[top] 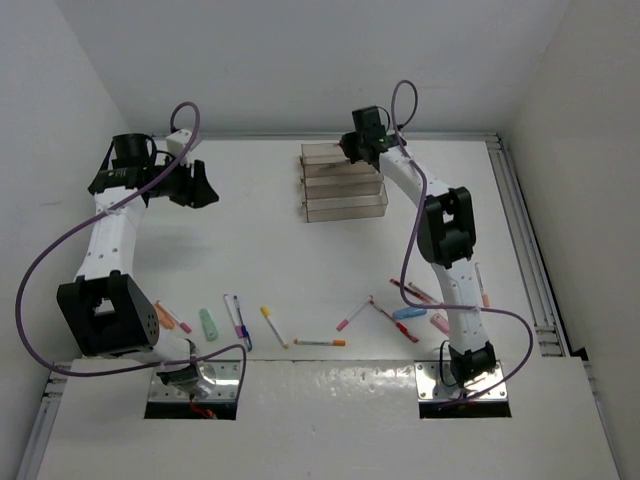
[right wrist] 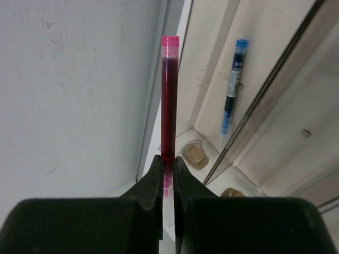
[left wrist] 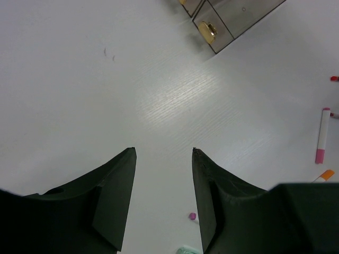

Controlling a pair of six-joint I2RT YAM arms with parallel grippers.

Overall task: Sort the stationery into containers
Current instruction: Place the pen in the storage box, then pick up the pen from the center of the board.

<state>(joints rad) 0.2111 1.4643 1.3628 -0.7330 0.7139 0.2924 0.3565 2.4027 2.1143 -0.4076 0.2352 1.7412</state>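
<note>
My right gripper is shut on a dark red pen with a pink end, which sticks out ahead of the jaws. It hangs over the far edge of the clear containers, next to the back wall. A blue pen lies in one tray. In the top view the right gripper sits above the farthest tray. My left gripper is open and holds nothing, hovering over bare table left of the trays. More stationery lies near the arm bases: a green stub, a yellow-capped pen and an orange-capped pen.
A red pen, a blue stub and a pink piece lie close to the right arm's base. In the left wrist view a pink-capped marker lies at the right and a tray corner at the top. Walls close in the back and sides.
</note>
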